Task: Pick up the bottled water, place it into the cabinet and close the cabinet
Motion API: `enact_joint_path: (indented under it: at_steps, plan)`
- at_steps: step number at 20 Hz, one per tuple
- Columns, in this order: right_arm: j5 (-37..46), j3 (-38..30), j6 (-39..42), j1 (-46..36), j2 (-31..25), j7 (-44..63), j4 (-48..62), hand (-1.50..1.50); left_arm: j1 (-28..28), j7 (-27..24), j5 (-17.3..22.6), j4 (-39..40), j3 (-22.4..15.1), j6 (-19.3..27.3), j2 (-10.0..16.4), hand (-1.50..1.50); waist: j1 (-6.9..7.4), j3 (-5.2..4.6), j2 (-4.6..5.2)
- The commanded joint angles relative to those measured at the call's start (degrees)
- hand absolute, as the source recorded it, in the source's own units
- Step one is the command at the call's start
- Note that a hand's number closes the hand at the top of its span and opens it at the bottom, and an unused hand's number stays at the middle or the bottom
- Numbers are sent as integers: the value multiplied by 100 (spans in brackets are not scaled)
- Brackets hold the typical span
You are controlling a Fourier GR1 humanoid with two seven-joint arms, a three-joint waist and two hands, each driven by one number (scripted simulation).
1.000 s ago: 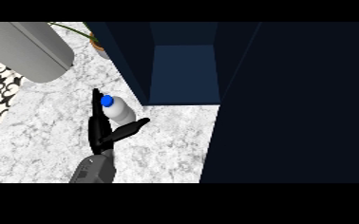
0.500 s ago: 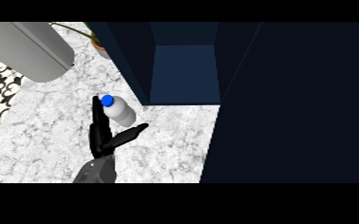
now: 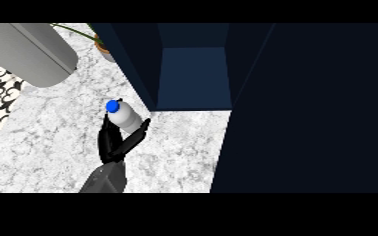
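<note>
Well, far off to the left of my left hand (image 3: 112, 147), at the view's edge, shows a black-and-white patterned thing (image 3: 6, 97) that I cannot identify. Up and to the left of the hand lies a big grey cylinder (image 3: 37, 55), well apart from it. Straight ahead of the hand, far beyond it, a potted plant (image 3: 103, 47) stands against the cabinet's corner.

My grey forearm (image 3: 103, 180) comes up from below over the white marbled counter (image 3: 52, 145). My hand is closing around the bottled water (image 3: 127, 119): my fingers (image 3: 107, 137) run up along its left side and my thumb (image 3: 142, 129) comes in from the right, but the bottle is not yet firmly gripped between them. Its blue cap (image 3: 113, 106) points up and slightly left, above my fingertips. I cannot tell whether the bottle's base touches the counter.

Just to the right of the hand and a little ahead stands the dark blue cabinet (image 3: 196, 77), open, its inside showing; the bottle is outside it, near its left wall. Farther right, a broad dark panel (image 3: 303, 110) fills the view.
</note>
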Motion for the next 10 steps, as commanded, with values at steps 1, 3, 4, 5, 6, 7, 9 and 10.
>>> enact_joint_path:
  at_steps: [1, 3, 4, 5, 6, 7, 9, 10]
  plan:
    - [241, -293, 141, 131, -330, 441, -914, -150, -195, -537, 96, 643, 228, -341, -21, 150, -17, -1, 13]
    - [797, 306, -68, 241, -119, 435, -787, -150, -174, -226, 189, 255, 109, -303, 39, 150, 16, 3, -11]
    - [419, -15, 15, 265, -240, 222, -733, -150, -185, -511, 214, 580, 187, -571, 23, 150, 5, 3, 2]
    - [449, 75, -28, 420, -257, -215, -419, -150, -427, -219, 271, 575, 240, -425, 6, 150, 4, 5, 1]
    - [790, 287, -97, 356, -282, 303, -875, -150, -237, -348, 215, 454, 141, -590, -5, 150, -3, 1, -12]
    - [543, 189, -41, 224, -196, 129, -583, -150, -491, -342, 386, 782, 390, -840, 138, 150, -7, 0, 6]
    - [931, 379, -221, 287, -215, 288, -683, -150, -302, -152, 332, 350, 101, -722, 64, 150, 17, 3, -20]
    - [616, 274, -137, 234, -233, 89, -573, -150, -369, -621, 566, 629, 94, -882, -20, 150, -10, 1, -3]
